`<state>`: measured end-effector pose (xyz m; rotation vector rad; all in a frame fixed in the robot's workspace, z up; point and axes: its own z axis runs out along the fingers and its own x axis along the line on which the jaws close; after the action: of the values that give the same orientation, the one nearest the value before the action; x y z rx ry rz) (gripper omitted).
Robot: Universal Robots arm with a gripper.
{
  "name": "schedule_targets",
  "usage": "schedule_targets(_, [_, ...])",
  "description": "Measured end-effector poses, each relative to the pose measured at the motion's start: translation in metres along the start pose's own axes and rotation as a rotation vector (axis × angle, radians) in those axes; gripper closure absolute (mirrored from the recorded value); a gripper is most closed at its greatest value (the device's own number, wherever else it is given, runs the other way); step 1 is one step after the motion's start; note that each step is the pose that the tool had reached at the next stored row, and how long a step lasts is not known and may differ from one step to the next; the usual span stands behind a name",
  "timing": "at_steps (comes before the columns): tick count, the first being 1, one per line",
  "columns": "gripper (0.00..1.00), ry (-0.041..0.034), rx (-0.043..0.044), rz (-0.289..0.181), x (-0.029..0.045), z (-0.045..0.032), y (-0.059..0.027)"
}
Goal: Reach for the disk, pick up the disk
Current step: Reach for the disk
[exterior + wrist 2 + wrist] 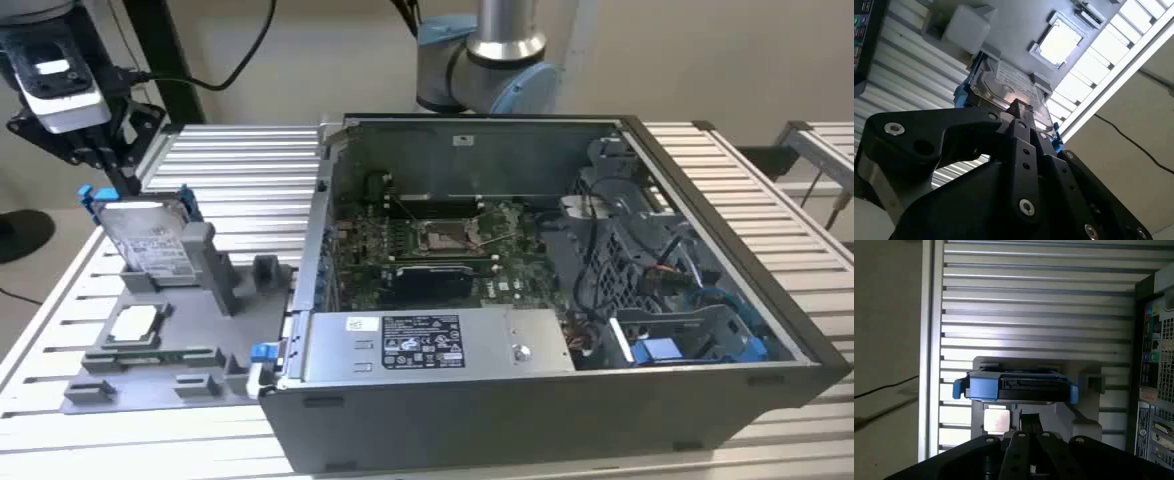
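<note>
The disk [150,240] stands on edge in a grey holder [207,300] at the exterior view's left, a silver drive with a white label and a blue bracket around its edges. My gripper [120,176] hangs just above the disk's upper back corner, fingers drawn together with nothing between them. In the second wrist view the black fingertips [1018,106] point at the disk [1014,82] from close by. In the first wrist view the disk [1019,387] shows edge-on, a short gap beyond my gripper [1029,418].
A small square silver chip [134,322] lies in the same holder, in front of the disk. An open computer case [467,150] with a long grey box [427,345] fills the exterior view's right. The slatted metal table [240,160] runs under everything. The arm's base [487,60] stands behind the case.
</note>
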<state>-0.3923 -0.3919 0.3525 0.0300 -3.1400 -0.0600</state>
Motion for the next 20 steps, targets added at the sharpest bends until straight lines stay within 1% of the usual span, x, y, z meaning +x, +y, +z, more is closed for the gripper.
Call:
schedule_targets(14, [1.0,0.0001,0.0001,0.0,0.0,0.0,0.0004])
schedule_targets(16, [1.0,0.0,0.0001,0.0,0.0004,0.0002,0.0053])
schedule_targets(18, [1.0,0.0001,0.0001,0.0,0.0022,0.0006,0.0124])
schedule_targets(20, [1.0,0.0,0.0001,0.0,0.0076,0.0009,0.0162])
